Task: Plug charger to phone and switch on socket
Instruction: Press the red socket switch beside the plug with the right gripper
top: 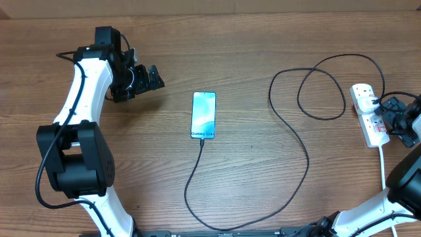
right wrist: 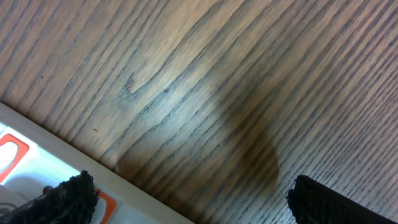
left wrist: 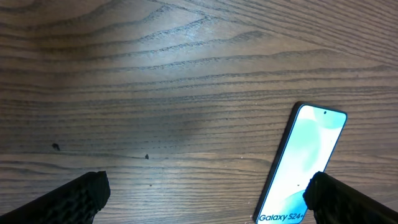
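Observation:
The phone [top: 203, 114] lies flat mid-table with its blue screen up. The black charger cable [top: 307, 158] has its tip at the phone's near end, loops along the front edge, then curls right to a white plug in the white socket strip [top: 366, 122]. My left gripper [top: 150, 79] is open and empty, left of the phone. In the left wrist view the phone [left wrist: 305, 162] lies by the right finger of the open jaws [left wrist: 205, 205]. My right gripper [top: 392, 115] is open just right of the socket. The socket [right wrist: 37, 162] shows under the left finger of the open jaws [right wrist: 193, 205].
The socket's white cord [top: 383, 168] runs from the strip toward the front right edge. Bare wood table [top: 131, 158] lies between the left arm and the phone. The cable's loops [top: 322, 85] cover the right-centre area.

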You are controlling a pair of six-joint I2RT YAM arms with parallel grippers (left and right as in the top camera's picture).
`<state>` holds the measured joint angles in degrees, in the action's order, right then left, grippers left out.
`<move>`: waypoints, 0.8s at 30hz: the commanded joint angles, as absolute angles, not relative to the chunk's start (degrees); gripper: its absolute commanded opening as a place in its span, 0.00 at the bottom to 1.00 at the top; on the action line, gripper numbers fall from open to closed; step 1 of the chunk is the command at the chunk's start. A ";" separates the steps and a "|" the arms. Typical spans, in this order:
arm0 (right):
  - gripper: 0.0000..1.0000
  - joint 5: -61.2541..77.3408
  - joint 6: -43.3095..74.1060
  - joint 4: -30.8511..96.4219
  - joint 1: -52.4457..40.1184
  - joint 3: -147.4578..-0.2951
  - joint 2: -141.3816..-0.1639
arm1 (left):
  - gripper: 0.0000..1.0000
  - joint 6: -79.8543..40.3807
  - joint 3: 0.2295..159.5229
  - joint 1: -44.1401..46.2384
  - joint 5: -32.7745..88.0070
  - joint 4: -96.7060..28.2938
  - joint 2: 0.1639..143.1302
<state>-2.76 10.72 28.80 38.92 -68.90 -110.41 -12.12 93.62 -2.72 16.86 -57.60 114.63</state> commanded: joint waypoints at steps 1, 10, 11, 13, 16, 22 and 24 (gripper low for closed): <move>1.00 -1.50 9.93 30.72 38.70 -68.29 -112.09 | 1.00 -12.91 93.91 -2.61 16.32 -57.60 112.97; 1.00 0.40 9.93 33.80 38.68 -68.29 -112.09 | 1.00 -12.91 93.91 -2.61 16.29 -57.60 112.97; 1.00 0.40 9.93 34.11 38.68 -68.29 -112.09 | 1.00 -12.91 93.91 -2.61 16.29 -57.60 112.97; 1.00 0.43 9.93 34.68 38.68 -68.29 -112.09 | 1.00 -12.91 93.91 -2.61 16.29 -57.60 112.97; 1.00 0.43 9.93 35.51 38.68 -68.29 -112.09 | 1.00 -12.91 93.91 -2.61 16.29 -57.60 112.97; 1.00 1.43 9.82 36.32 38.68 -68.29 -112.12 | 1.00 -12.91 93.91 -2.61 16.29 -57.60 112.97; 0.98 3.11 8.56 36.34 38.68 -68.29 -112.12 | 1.00 -12.91 93.91 -2.61 16.32 -57.60 112.97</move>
<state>-0.60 11.92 33.69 39.35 -70.32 -110.37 -12.12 93.62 -2.72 16.86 -57.60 114.63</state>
